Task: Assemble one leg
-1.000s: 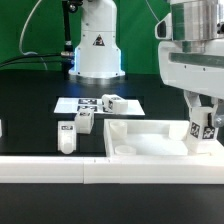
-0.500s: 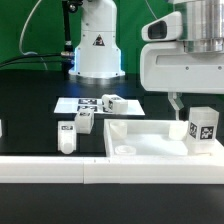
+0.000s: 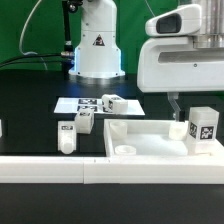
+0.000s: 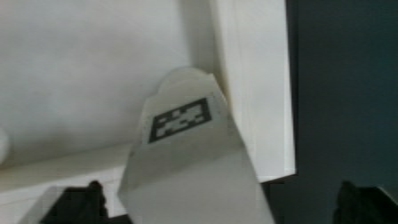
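Note:
The leg (image 3: 203, 128), a short white square post with a marker tag on its side, stands upright in the corner of the large white tray-like part (image 3: 150, 131) at the exterior view's right. My gripper (image 3: 196, 102) hangs just above it, open, with one dark finger (image 3: 175, 104) showing beside the post. In the wrist view the leg (image 4: 187, 150) rises between my two dark fingertips (image 4: 80, 203). The left one is close to its side, the right one stands well apart. My gripper (image 4: 222, 206) holds nothing.
Two more white posts (image 3: 66, 136) (image 3: 85, 121) lie on the black table left of the tray-like part. A third (image 3: 112, 101) rests on the marker board (image 3: 72, 104). The arm's base (image 3: 97, 45) stands behind. A white rail (image 3: 50, 168) runs along the front.
My gripper has let go of the leg. The leg stays standing in the tray-like part's corner.

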`<state>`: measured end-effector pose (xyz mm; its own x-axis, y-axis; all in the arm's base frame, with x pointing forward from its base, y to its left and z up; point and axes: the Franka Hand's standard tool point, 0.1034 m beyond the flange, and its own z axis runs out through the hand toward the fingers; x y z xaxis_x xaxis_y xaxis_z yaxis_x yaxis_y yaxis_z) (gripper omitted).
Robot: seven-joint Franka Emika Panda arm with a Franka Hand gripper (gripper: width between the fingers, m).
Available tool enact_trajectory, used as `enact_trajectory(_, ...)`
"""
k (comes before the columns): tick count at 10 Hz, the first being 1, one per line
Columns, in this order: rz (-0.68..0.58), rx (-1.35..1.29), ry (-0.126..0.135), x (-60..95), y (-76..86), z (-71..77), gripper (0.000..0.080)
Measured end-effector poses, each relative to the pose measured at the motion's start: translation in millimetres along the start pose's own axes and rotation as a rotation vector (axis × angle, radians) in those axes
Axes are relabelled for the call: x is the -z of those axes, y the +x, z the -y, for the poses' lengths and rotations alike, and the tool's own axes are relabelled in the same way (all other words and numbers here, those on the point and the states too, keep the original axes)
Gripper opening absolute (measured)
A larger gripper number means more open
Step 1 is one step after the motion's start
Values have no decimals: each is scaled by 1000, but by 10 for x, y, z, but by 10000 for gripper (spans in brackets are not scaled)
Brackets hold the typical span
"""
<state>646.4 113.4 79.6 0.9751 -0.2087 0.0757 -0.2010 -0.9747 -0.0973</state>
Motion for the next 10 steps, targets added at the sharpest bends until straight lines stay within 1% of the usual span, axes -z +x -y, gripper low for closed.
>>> enact_trajectory(2,1,-26,-1,-4,-2,-1,342)
enact_trajectory(3,1,-97,-4,-6,1,-31,342)
enact_trajectory(4,1,-183,-5,-8,2,-41,291)
enact_trajectory(5,1,-245,-6,-9,3,-48,291)
enact_trajectory(7,2,-475,-7,-11,2,-67,290)
enact_trajectory(8,6,-660,-4,-14,-3,-84,290)
enact_trajectory(10,11,-881,-2,-19,-8,-95,290)
